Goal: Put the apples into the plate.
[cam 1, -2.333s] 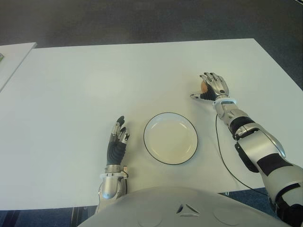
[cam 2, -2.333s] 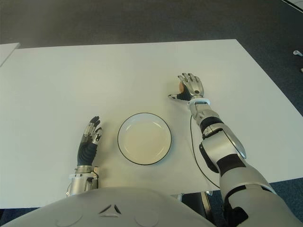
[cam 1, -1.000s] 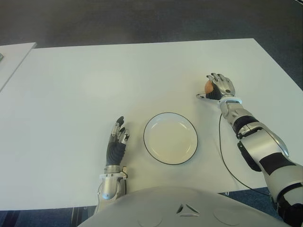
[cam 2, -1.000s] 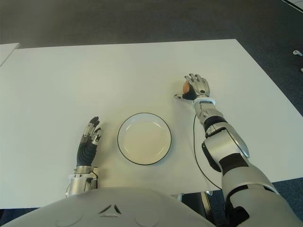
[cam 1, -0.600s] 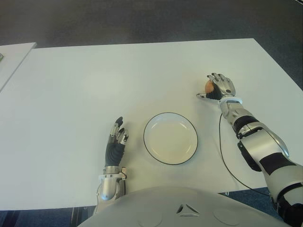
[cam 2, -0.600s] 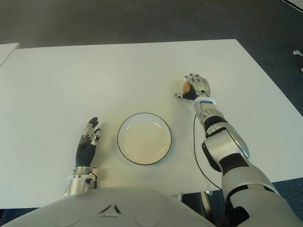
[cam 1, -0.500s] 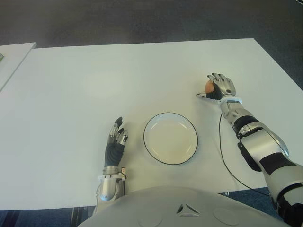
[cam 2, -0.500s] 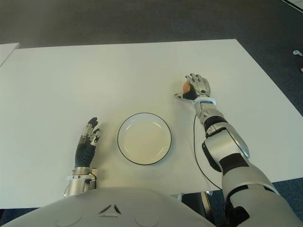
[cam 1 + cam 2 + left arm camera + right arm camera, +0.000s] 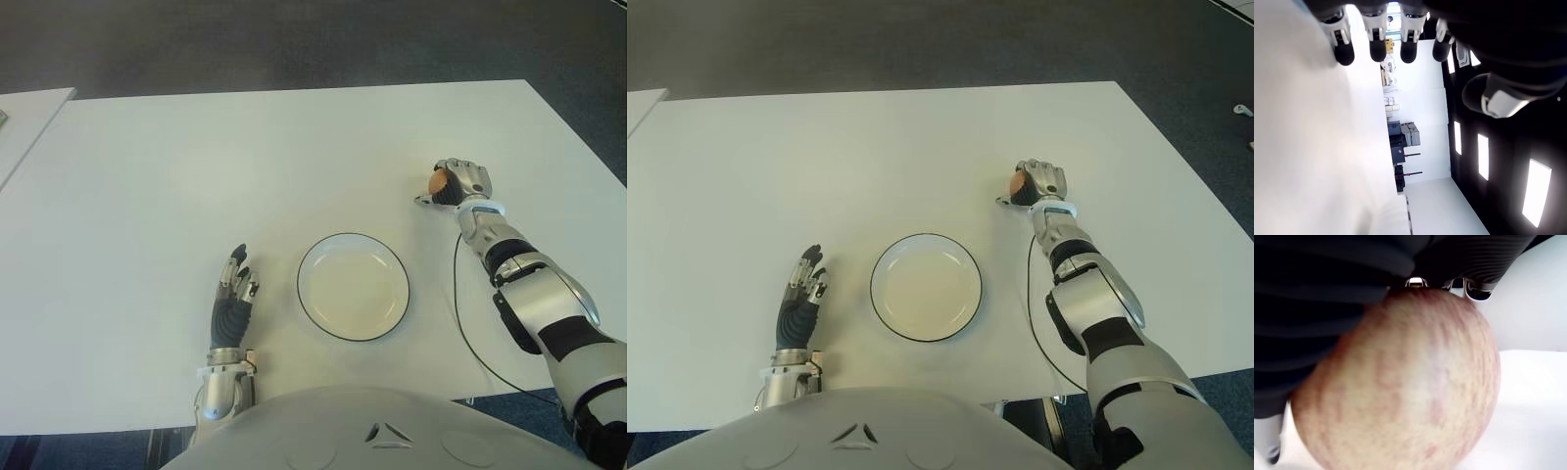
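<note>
Right hand [image 9: 460,183] sits in the right-centre of the left eye view, fingers curled around an apple [image 9: 437,182]. Only a sliver of the apple shows there, peeking out on the hand's left side. Right wrist view confirms the grasp: apple [image 9: 1400,382] fills most of the frame, pressed right up against the dark palm, with fingertips [image 9: 1418,282] wrapped over its far side. Skin is yellowish with red streaks.

Apple is well apart from the plate [image 9: 354,286], up and to the right of it. The plate is white with a dark rim, lower centre of the frame, nothing in it.

Left hand [image 9: 231,298] shows in the lower left, just left of the plate, fingers extended and loosely spread, holding nothing. Left wrist view shows its straight fingertips [image 9: 1344,48] over the white table [image 9: 196,166].

Only one apple visible.
</note>
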### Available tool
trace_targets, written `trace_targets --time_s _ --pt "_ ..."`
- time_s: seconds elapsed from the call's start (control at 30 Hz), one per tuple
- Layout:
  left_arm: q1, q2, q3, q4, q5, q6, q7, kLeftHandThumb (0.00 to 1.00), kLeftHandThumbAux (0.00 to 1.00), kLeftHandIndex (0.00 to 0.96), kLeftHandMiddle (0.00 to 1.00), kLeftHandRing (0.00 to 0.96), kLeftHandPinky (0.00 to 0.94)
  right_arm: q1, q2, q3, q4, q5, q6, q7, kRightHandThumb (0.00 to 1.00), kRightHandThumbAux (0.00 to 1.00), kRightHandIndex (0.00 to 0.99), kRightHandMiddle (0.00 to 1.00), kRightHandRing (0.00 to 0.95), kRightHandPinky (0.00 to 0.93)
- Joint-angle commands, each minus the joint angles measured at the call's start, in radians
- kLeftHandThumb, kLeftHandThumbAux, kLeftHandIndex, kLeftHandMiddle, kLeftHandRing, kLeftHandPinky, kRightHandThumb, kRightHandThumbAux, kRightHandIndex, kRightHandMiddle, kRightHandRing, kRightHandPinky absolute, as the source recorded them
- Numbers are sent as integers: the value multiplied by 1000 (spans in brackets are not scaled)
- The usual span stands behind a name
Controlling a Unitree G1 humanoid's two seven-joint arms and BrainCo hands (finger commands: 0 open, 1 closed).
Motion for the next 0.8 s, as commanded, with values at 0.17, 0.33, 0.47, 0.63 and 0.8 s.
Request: trace_targets --time_s 0.17,0.33,0.47,0.63,0.8 --pt "62 13 27 91 -12 57 5 33 435 1 0 0 19 51 23 -24 21 30 17 -3 714 707 441 758 741 733" --pt "56 10 31 98 -16 52 7 42 448 8 0 0 12 45 26 -31 22 38 25 1 719 709 442 776 754 716" --pt "51 9 33 104 -15 48 9 46 450 12 0 0 11 43 28 -42 22 48 28 10 721 709 442 761 735 669" --pt "41 6 38 120 -25 38 3 54 449 18 0 0 10 40 29 -53 21 56 27 8 723 708 443 743 711 599" --pt "32 7 41 130 -26 35 3 57 448 17 0 0 16 38 32 -62 21 60 24 2 724 707 443 746 715 609"
